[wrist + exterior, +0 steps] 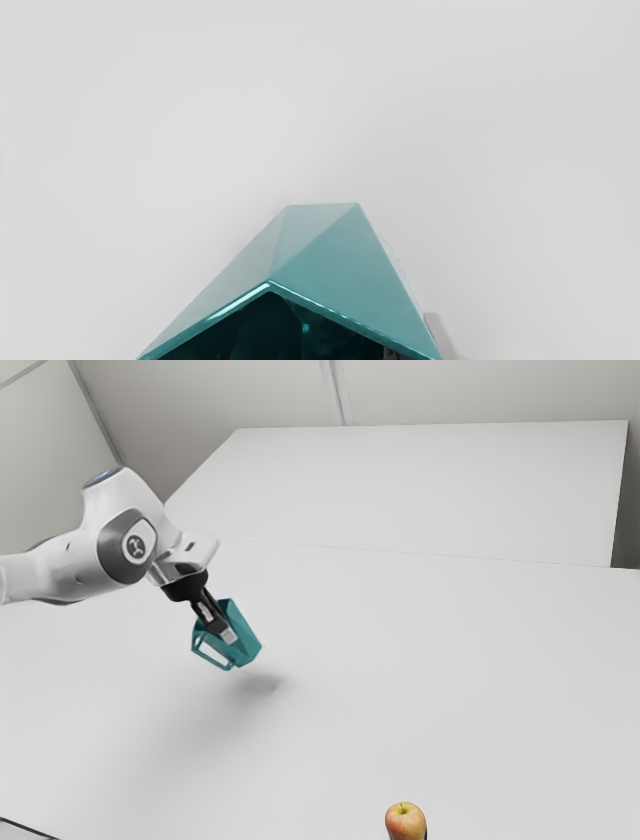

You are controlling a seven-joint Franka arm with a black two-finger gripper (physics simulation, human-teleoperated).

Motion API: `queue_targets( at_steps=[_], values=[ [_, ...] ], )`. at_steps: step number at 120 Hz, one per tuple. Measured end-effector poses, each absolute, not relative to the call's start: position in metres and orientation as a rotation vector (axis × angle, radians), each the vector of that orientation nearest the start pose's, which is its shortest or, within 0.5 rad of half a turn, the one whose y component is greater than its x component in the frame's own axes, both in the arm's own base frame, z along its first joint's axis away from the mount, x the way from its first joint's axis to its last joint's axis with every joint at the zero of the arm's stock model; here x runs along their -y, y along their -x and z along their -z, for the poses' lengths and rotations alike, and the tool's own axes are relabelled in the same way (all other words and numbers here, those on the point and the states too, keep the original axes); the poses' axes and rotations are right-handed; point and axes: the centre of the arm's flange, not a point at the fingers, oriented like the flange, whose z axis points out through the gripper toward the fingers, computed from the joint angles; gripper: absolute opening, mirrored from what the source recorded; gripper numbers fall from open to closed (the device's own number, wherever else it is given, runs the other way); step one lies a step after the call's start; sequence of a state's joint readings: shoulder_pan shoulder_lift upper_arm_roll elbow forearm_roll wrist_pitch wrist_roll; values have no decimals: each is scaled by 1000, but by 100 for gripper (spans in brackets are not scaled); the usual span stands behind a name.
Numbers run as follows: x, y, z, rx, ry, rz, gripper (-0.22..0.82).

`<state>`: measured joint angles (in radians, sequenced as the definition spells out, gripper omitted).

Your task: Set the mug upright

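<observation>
In the exterior view my gripper [229, 634] is closed on the wall of the teal faceted mug [246, 644], which hangs tilted above the table with a shadow below it. Its open end faces up toward my hand, its base slants down toward the exterior view's right, and the angular handle [211, 655] is on the lower left side. In the wrist view the mug [340, 272] shows its outer facets and dark inside; my gripper [414, 349] has one grey fingertip outside the wall and a small part of the other inside the rim. The handle is hidden there.
A red-yellow apple [405, 821] sits near the exterior view's bottom edge, well apart from the mug. The white table [400, 660] extends around and beneath the mug. A dark-edged grey object [18, 832] shows at the bottom left corner.
</observation>
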<state>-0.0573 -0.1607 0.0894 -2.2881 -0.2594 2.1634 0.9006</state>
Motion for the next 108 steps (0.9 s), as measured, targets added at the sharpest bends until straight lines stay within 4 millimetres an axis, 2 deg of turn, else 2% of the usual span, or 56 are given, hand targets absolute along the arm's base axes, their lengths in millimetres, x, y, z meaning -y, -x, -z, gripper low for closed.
queue_targets(
  at_steps=[45,108],
  values=[
    [-6,-491,-417,-979,2973,32,-18],
    [7,-485,-399,-679,2963,14,-18]
  ],
)
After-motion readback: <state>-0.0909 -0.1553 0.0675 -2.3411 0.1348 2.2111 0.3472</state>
